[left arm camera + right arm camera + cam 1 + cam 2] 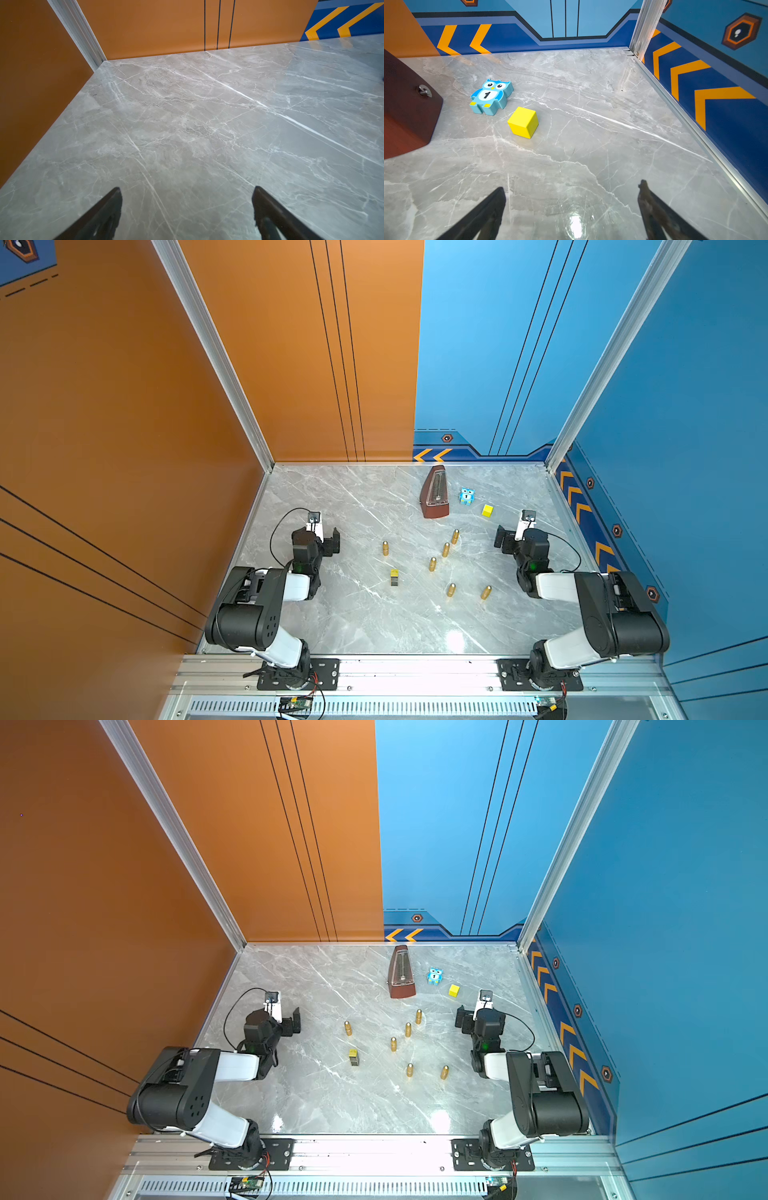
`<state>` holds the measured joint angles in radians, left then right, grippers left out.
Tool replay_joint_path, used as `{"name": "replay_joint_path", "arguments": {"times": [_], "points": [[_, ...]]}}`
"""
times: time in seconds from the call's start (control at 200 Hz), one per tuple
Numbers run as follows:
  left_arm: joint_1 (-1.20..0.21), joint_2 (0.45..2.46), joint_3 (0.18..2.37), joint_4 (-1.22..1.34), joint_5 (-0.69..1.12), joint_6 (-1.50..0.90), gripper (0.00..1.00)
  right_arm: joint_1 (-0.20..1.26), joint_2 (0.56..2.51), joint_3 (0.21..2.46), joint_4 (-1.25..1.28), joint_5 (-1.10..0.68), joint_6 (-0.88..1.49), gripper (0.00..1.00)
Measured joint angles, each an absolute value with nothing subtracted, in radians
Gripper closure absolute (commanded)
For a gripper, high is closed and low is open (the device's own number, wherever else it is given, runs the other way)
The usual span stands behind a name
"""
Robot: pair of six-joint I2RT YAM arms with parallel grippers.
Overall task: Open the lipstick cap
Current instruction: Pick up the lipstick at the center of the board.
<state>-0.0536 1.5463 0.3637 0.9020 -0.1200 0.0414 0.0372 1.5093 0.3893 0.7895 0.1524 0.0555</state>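
Note:
The lipstick [394, 577] [353, 1057] is a small square tube, gold on top and black below, standing upright on the marble table in both top views, left of centre. Its cap is on. My left gripper [332, 542] [292, 1022] hovers open at the table's left side, well apart from the lipstick. My right gripper [502, 540] [463, 1020] is open at the right side, farther away. In the wrist views the left gripper [187, 190] and right gripper [571, 186] show wide-apart fingers with only bare marble between them. Neither wrist view shows the lipstick.
Several gold bullet-shaped pieces [432, 564] stand scattered mid-table. A brown metronome [434, 493], a blue owl block [491, 96] and a yellow cube [523, 122] sit at the back right. Orange and blue walls enclose the table on three sides.

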Motion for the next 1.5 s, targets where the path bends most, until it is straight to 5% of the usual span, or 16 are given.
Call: {"name": "replay_joint_path", "arguments": {"times": [1.501], "points": [[-0.054, 1.442, 0.315, 0.902, -0.074, 0.064, 0.01, 0.037, 1.509, 0.389, 0.789, 0.152, 0.056, 0.00]]}}
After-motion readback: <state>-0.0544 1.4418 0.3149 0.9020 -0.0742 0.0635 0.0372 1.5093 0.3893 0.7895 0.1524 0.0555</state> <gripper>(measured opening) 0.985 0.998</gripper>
